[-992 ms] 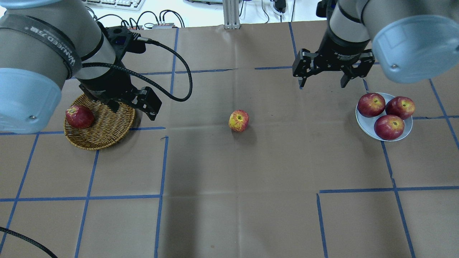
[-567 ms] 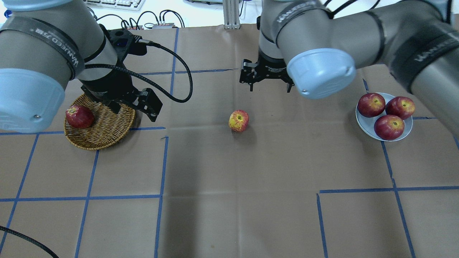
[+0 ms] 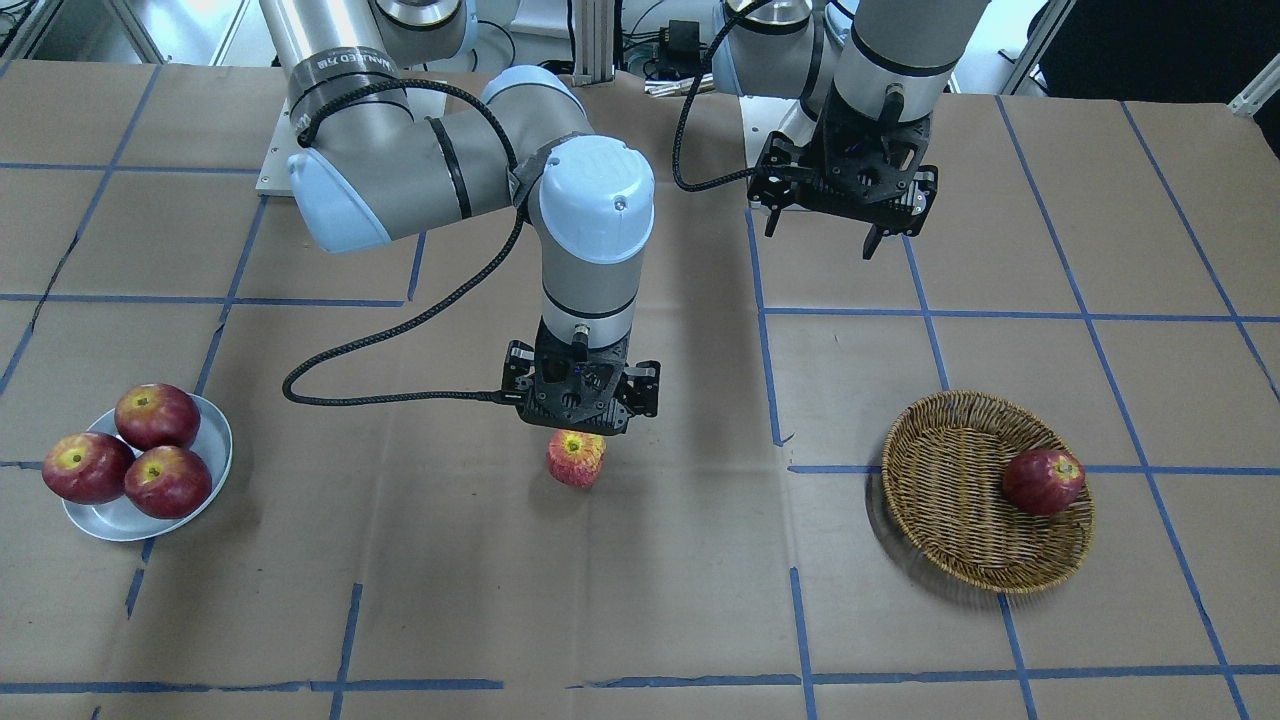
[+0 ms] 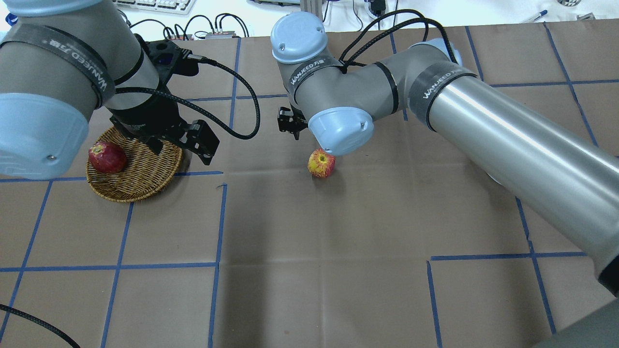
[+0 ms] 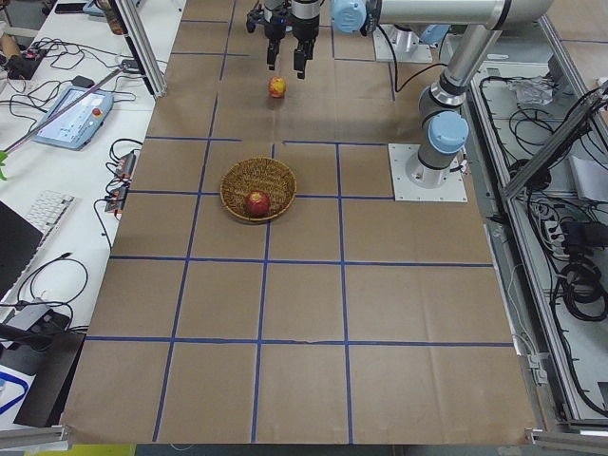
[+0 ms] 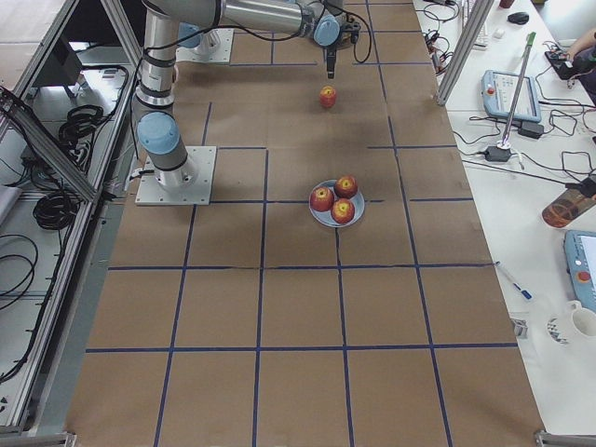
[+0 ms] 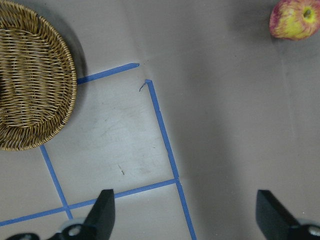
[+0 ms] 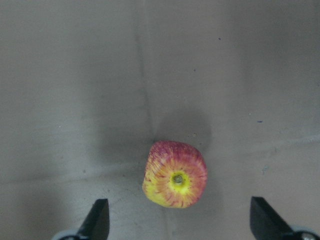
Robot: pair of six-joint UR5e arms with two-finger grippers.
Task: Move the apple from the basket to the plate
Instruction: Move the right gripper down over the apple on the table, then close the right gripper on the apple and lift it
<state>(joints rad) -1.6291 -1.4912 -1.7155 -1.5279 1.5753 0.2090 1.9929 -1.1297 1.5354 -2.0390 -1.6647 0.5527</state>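
Plate (image 3: 125, 522), nearly full w/ three dark apples (image 3: 157, 417), and basket (image 3: 940, 490) sit well apart. Apple (image 3: 576, 460) lies btwn them on bare table (image 3: 640, 600), clear path to plate; lift and carry remain. Right gripper (image 3: 578, 428) hangs over it, jaws wide, empty. Left gripper (image 3: 820, 238) further back, open, empty.

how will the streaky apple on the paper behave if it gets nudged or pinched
The apple is blocky and sits stem-up on bare paper, so a sideways nudge would probably slide it. Its skin looks smooth, so an off-centre pinch may slip. The open right tool looks wide enough to straddle it.
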